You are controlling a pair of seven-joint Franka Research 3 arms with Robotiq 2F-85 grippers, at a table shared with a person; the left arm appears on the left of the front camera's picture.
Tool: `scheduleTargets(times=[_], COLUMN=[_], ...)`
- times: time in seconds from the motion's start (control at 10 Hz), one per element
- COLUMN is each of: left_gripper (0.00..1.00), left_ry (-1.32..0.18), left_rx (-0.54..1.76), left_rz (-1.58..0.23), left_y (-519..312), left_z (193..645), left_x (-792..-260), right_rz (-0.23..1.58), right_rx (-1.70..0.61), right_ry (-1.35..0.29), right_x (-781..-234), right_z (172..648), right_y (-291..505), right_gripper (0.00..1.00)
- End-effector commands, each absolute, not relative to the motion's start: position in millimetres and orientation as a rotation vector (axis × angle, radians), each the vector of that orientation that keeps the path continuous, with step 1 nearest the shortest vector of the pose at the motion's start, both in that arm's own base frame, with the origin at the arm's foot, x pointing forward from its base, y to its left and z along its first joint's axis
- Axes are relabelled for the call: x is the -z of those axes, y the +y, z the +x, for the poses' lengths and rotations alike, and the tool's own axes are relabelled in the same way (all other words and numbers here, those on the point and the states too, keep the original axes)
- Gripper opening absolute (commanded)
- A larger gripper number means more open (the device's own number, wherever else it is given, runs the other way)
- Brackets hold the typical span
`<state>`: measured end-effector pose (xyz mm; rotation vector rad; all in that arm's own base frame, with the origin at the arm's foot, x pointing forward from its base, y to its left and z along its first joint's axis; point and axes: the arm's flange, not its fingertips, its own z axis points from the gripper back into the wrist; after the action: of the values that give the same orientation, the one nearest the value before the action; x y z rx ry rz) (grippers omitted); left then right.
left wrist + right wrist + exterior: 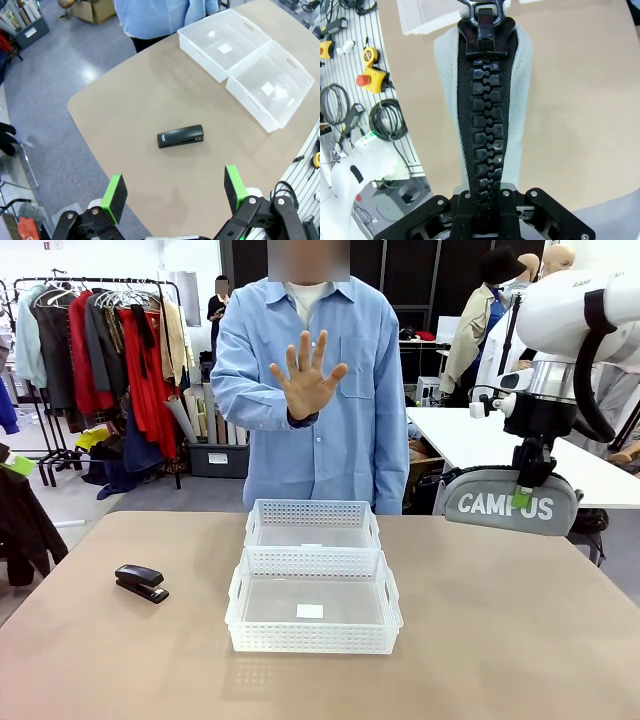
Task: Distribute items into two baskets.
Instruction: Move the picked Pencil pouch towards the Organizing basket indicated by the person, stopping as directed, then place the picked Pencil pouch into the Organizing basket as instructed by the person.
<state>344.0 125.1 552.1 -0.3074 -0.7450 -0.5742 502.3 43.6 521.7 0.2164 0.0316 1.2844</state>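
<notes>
Nearest the front camera, the near basket (315,638) sits on the middle of the tabletop (520,650) with its long side facing the robot. The far basket (312,512) stands just behind it, the two touching or nearly so, and each has a small white label on its floor. Well to the left of both, the black stapler (141,582) lies flat on the tabletop, apart from everything else. In the left wrist view the left gripper (174,180) hangs off to the side of that stapler, slanted toward it, with its green pads spread wide, holding nothing and not touching it. The right gripper (522,492) is clamped on the top edge of the grey pouch (500,502) and holds it level in the air over the far right part of the tabletop, well to the right of the baskets, with its white "CAMPUS" lettering facing the camera. In the right wrist view the fingers pinch the pouch along its black zipper (482,125), which runs away from the gripper to the metal pull. At the far side stands a person in a blue shirt with one hand (306,378) raised, palm toward the robot and fingers spread.
</notes>
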Motion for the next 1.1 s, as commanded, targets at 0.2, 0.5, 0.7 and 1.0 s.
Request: scheduleTargets(times=[0.2,0.5,0.7,1.0], left_gripper=[1.0,1.0,1.0,1.0], left_ry=[-0.756,-0.756,-0.756,-0.756], left_rx=[0.591,0.591,0.591,0.591], left_rz=[-0.321,-0.321,-0.321,-0.321], left_y=[126.4,126.4,126.4,126.4], left_z=[343.5,343.5,343.5,343.5], left_x=[-552.8,-552.8,-552.8,-552.8], right_rz=[0.212,0.212,0.212,0.212], right_rx=[-1.274,-1.274,-1.274,-1.274], right_ry=[0.022,0.022,0.022,0.022], right_x=[-526.5,-526.5,-526.5,-526.5], right_z=[503.3,503.3,503.3,503.3], right_y=[44.2,44.2,44.2,44.2], right_gripper=[0.0,0.0,0.0,0.0])
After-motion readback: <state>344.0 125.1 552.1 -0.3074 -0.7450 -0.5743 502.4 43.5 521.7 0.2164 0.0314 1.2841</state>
